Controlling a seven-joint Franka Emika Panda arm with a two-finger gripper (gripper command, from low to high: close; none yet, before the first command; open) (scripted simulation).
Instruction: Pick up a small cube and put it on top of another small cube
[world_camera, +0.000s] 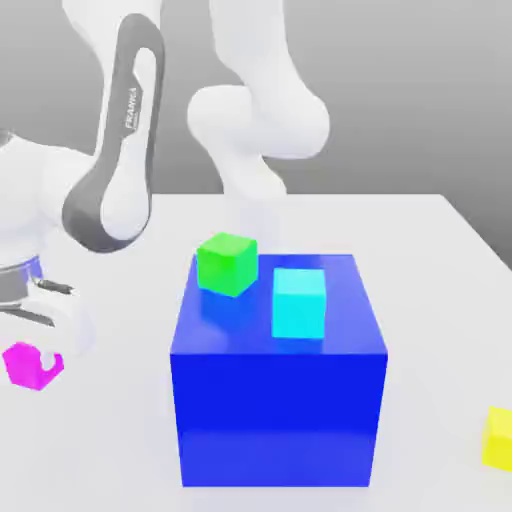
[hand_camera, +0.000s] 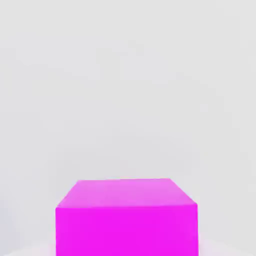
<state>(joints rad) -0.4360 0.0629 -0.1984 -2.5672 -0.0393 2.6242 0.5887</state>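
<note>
Magenta small cube (world_camera: 30, 365) flat-faced, no long axis.

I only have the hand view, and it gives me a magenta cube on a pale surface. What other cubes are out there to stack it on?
Observer: A cyan cube sits on top of a big blue block in the middle of the table.
Operator: Anything at table level?
Observer: A yellow cube lies on the table at the exterior view's right edge.
Operator: Where is my magenta one relative to the block?
Observer: The magenta cube is on the table, apart from the block, at the exterior view's left edge.
</note>
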